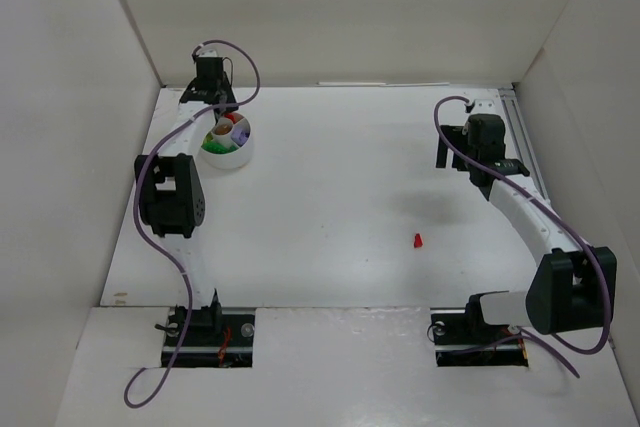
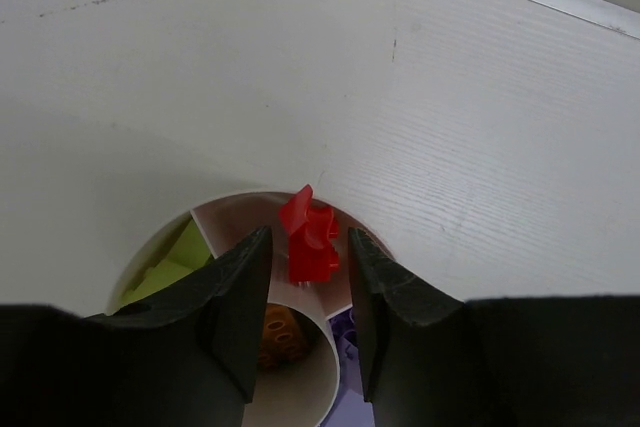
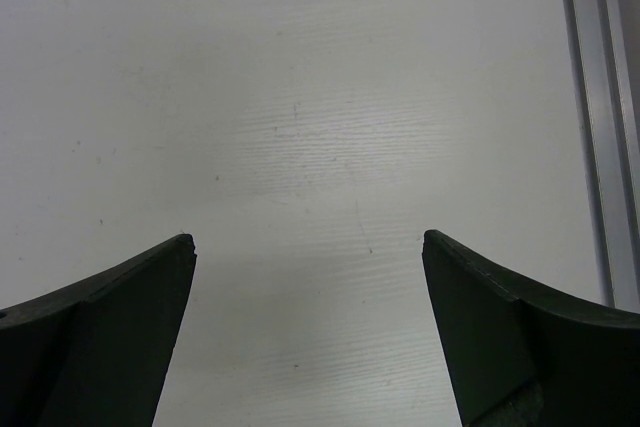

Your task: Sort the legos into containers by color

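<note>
The round white dish (image 1: 238, 159) stands at the far left of the table, with green, red and orange bricks showing in its compartments. My left gripper (image 1: 222, 107) hovers right over it. In the left wrist view the gripper (image 2: 308, 234) is open, and a red brick (image 2: 311, 239) lies between the fingers with a gap on each side, in the dish's far compartment. A lime-yellow brick (image 2: 165, 272), an orange-brown brick (image 2: 280, 332) and a pale purple brick (image 2: 346, 335) lie in other compartments. Another red brick (image 1: 417, 240) lies on the table right of centre. My right gripper (image 1: 447, 150) is open and empty above bare table (image 3: 305, 242).
A metal rail (image 3: 600, 117) runs along the table's right edge, close to the right gripper. White walls enclose the table on the left, back and right. The left arm's elbow (image 1: 170, 195) hangs over the table's left side.
</note>
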Controlling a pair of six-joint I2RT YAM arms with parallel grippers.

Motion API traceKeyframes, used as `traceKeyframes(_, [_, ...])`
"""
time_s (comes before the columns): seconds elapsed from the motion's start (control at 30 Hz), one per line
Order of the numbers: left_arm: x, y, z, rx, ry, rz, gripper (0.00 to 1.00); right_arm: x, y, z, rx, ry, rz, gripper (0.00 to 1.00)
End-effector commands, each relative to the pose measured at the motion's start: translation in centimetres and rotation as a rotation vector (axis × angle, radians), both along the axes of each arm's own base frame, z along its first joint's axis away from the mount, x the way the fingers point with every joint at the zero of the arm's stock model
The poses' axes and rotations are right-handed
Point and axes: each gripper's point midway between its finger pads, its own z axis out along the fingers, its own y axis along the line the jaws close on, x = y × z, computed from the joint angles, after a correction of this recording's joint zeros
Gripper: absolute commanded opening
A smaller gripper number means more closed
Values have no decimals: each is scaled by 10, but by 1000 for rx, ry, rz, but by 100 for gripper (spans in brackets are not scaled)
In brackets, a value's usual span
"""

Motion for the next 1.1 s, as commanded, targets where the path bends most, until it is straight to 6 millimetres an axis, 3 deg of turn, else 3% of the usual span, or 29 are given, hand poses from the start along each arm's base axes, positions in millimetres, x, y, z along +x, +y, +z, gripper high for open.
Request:
traceKeyframes(0.0, [13, 8, 17, 21, -39, 19, 29, 5, -6, 17, -14, -55, -20, 100])
traceKeyframes(0.13, [14, 11, 10, 26, -23, 39, 25, 4, -6, 16, -15, -46, -20, 100])
traceKeyframes(0.23, [14, 16, 8, 36, -17, 70, 17, 4, -8, 16, -21, -47, -29, 100])
traceKeyframes(0.4, [10, 22, 15, 43, -36, 113, 8, 4, -8, 16, -21, -47, -29, 100])
traceKeyframes(0.77, [7, 38, 28, 47, -69, 171, 6, 6, -7, 17, -21, -47, -29, 100])
traceKeyframes(1.07, [2, 41, 4, 53, -16, 165, 8, 12, -7, 14, -23, -38, -29, 100])
